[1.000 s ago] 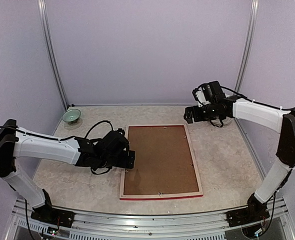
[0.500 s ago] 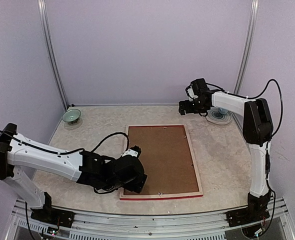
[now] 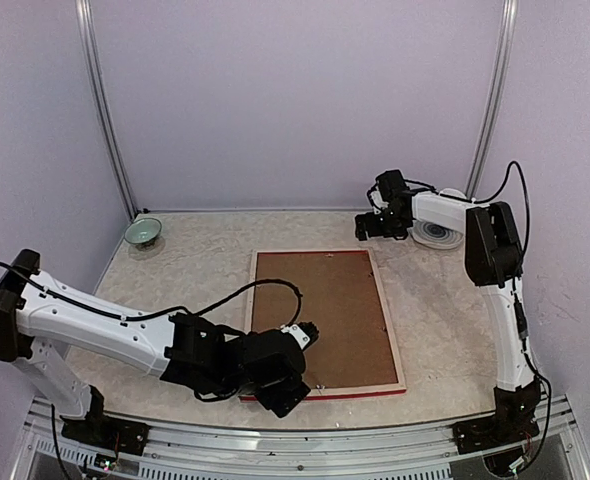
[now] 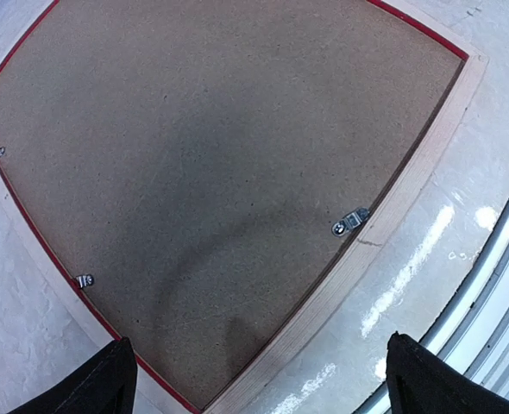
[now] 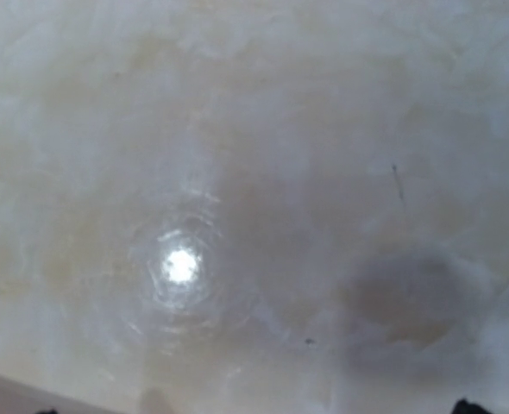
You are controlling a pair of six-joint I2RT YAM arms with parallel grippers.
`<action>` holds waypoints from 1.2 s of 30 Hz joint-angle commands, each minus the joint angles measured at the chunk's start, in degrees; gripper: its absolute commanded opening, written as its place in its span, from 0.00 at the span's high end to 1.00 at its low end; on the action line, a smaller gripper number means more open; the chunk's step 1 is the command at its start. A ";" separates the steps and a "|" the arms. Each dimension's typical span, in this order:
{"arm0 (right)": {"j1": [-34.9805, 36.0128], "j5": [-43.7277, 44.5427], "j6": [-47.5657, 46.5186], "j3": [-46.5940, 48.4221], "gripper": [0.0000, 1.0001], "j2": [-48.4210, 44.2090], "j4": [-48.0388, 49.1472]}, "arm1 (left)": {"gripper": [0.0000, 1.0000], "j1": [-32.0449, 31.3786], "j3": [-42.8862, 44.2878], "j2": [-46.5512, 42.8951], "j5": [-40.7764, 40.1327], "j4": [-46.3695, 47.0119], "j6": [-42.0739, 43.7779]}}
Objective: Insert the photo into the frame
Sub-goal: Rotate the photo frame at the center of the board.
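**Frame face-down at table centre, both claws released**

The frame lay flat in the middle of the marbled table. Its pale wood back faced up and a thin red edge showed along the near side. A brown backing board filled its opening, with a small metal turn clip at the near rim. The photo could not be seen in any view.

The left gripper hovered over the frame's near-left corner, jaws spread wide and grasping nothing. One second earlier it had stood beside the middle of the frame's left edge, and it had since swept toward the near edge.

The right gripper hung near the far-right corner, just beside a patterned white plate. Its wrist view showed only blurred table surface between widely parted fingertips, so it was released and empty. Over the same second its arm had folded from an outstretched reach to a steep, upright posture, drawing the gripper slightly leftward and back.

The frame, the board and the green bowl at far left had kept their places.
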 commanded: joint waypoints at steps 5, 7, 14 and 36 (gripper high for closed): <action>-0.43 -0.92 -1.14 4.40 0.01 2.73 0.61 | 0.01 -2.58 5.28 8.94 -0.49 -6.42 5.31; -0.59 -0.91 -1.41 4.72 0.01 3.19 0.80 | 0.01 -3.10 5.69 10.83 -0.73 -6.70 5.71; -1.72 -2.77 -2.85 5.00 0.01 4.38 1.62 | 0.01 -2.72 5.63 13.43 -2.03 -5.92 5.50; -3.20 -5.47 -10.93 -2.92 0.02 3.44 4.65 | 0.01 5.55 -2.11 10.46 -10.37 -15.63 -8.46</action>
